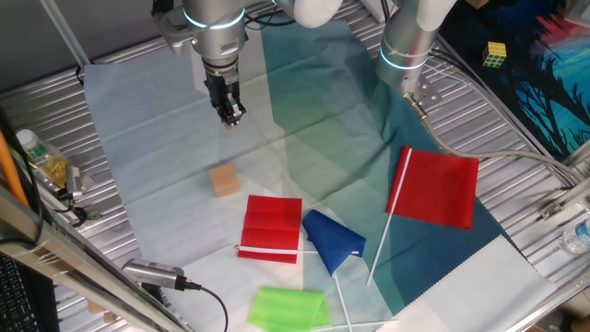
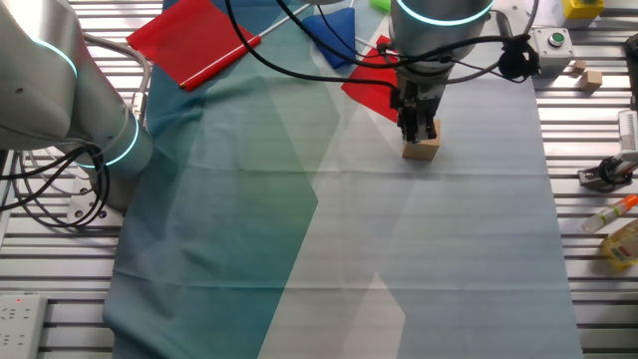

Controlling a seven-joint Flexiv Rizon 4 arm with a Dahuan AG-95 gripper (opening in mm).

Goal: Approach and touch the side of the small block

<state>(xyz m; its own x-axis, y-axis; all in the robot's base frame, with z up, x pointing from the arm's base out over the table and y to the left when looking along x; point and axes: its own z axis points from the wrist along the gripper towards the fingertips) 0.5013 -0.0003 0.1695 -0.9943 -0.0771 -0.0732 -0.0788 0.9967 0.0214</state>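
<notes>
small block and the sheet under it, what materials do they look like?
Small block: looks like bare wood, matte tan, no gloss or paint; grain too small to confirm. Sheet: thin fabric or similar, matte, with fold creases; pale grey-blue shading to teal.

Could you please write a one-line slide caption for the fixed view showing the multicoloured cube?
Gripper hangs above the cloth-covered table, apart from the small block.
</notes>
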